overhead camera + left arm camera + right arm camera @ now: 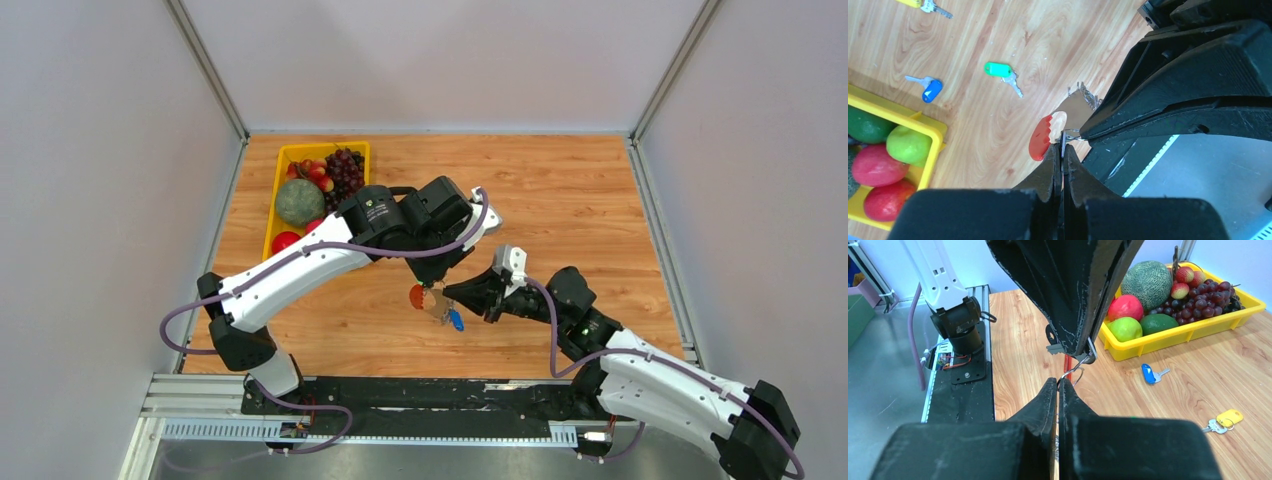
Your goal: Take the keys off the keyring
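Note:
The keyring [424, 297], grey with a red band [1040, 139], hangs in the air above the table between both grippers. My left gripper [1063, 146] is shut on thin silver metal at its edge from above. My right gripper [1058, 382] is shut on a silver wire loop [1075, 371] at the keyring's edge, tip to tip with the left one. A blue-headed key [456, 320] shows just under the keyring and seems to hang from it. Loose on the table lie a green key [999, 70], a blue key [929, 90] and a yellow key [1226, 419].
A yellow fruit tray [280, 190] with melon, grapes and apples stands at the back left, partly under my left arm. The black base rail [400, 395] runs along the near edge. Grey walls enclose the table.

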### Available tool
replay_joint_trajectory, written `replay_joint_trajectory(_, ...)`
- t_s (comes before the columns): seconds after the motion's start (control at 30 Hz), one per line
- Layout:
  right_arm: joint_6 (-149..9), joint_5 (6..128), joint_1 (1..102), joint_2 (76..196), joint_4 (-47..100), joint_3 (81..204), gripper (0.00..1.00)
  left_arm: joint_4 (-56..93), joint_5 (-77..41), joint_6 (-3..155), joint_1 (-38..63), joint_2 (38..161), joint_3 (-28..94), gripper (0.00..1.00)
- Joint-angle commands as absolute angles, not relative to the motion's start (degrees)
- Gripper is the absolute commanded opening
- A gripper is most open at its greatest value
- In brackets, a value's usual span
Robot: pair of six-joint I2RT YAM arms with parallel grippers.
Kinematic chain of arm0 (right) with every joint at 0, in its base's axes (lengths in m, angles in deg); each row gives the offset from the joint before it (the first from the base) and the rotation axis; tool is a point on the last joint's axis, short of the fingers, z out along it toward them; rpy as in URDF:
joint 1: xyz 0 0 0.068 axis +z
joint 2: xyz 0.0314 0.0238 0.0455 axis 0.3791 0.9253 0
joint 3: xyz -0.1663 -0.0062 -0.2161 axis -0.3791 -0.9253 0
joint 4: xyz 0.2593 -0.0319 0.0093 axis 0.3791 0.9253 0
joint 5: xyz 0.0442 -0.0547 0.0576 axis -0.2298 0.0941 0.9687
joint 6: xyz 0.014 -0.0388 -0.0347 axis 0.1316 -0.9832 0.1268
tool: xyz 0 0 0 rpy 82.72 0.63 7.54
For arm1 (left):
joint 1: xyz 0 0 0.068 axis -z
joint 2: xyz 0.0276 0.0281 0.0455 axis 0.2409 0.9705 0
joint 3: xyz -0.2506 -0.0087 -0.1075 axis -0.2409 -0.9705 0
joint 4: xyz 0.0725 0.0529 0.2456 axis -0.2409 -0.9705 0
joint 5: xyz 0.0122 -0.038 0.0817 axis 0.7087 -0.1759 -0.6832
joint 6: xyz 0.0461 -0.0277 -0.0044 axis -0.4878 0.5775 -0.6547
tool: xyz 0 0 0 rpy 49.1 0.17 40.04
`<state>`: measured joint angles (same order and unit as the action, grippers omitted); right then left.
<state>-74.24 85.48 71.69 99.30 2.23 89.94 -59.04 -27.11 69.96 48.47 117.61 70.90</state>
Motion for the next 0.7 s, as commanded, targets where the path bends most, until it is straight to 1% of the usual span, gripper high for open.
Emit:
replay_joint_trajectory(0.0, -76.7, 91.3, 71.9, 98.1, 5.9, 92.1, 0.00, -55.4, -25.4, 70.8, 47.2, 115.2, 70.8, 0.00)
replay_joint_trajectory(0.13, -79.2, 93.8, 72.0, 96.2, 5.1, 91.2, 0.00, -54.9, -24.0, 70.7, 46.6, 115.2, 68.8, 0.00)
replay_joint_trajectory(0.43, -80.2, 93.9, 72.0, 93.7, 3.9, 90.1, 0.00, -52.7, -20.2, 70.6, 46.5, 115.1, 66.2, 0.00)
replay_joint_trajectory(0.67, -79.9, 92.8, 72.0, 94.0, 5.6, 90.8, 0.00, -53.0, -22.2, 70.7, 46.5, 114.4, 67.3, 0.00)
